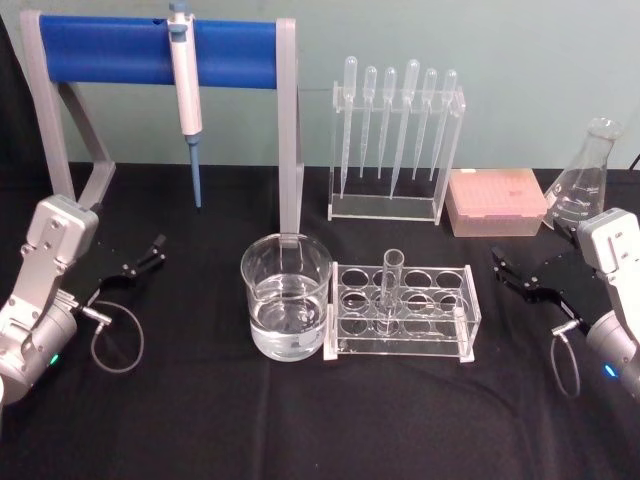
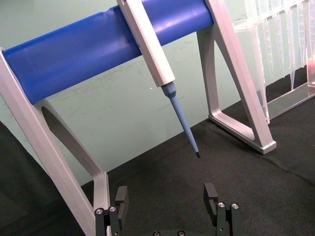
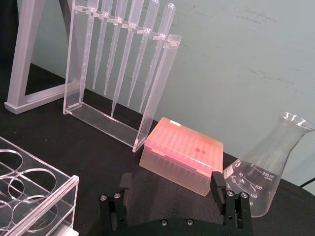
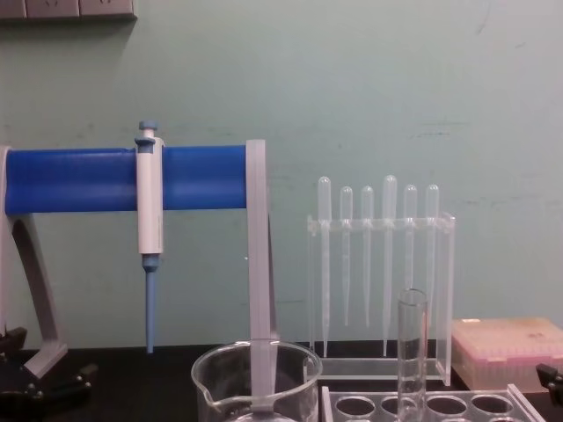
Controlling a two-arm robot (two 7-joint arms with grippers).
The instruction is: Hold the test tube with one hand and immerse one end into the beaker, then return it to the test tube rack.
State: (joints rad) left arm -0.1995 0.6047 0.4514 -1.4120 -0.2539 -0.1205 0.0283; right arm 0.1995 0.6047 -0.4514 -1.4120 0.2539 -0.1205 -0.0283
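The test tube (image 1: pixel 392 285) stands upright in a clear rack (image 1: pixel 470 305) at the middle of the black table; the chest view shows the test tube (image 4: pixel 412 343) rising above the rack. The beaker (image 1: pixel 286 295), partly filled with clear liquid, sits just left of the rack, and the beaker (image 4: pixel 257 382) shows low in the chest view. My left gripper (image 1: pixel 147 257) rests open at the left, well away from both. At the right, my right gripper (image 1: pixel 512 270) is open, a short way from the rack. Nothing lies between the fingers of the left gripper (image 2: pixel 166 199) or the right gripper (image 3: pixel 171 184).
A stand with a blue bar (image 1: pixel 150 50) holds a white-and-blue pipettor (image 1: pixel 185 85) at the back left. A clear rack of plastic pipettes (image 1: pixel 395 130), a pink tip box (image 1: pixel 495 200) and a conical flask (image 1: pixel 590 175) line the back right.
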